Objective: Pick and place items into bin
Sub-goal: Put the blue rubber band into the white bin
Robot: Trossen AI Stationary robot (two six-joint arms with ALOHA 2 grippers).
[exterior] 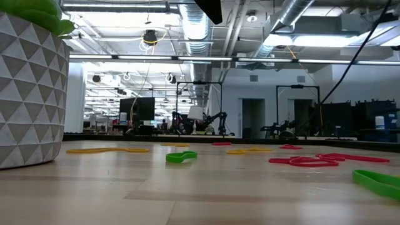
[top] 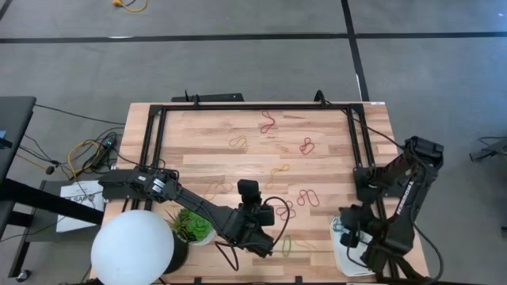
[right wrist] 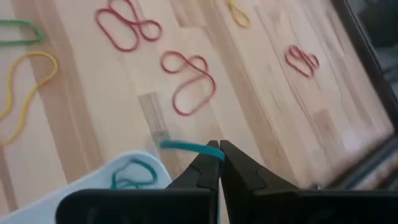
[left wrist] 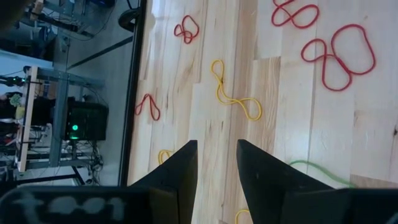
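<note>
The right pincer (right wrist: 219, 163) pinches a thin teal rubber band (right wrist: 186, 147) just above the smooth white plastic bin (right wrist: 93, 180), where another teal loop (right wrist: 134, 174) lies. The left pincer (left wrist: 216, 168), fingers spread, hovers over the pale wood-plank surface (top: 253, 158) scattered with twisted red bands (right wrist: 189, 81) and yellow bands (left wrist: 233, 99).

You get one camera straight above the table (top: 261, 150), one level at its surface. Both wrist cameras look close down past their fingers at the same red bands (left wrist: 336, 56).
</note>
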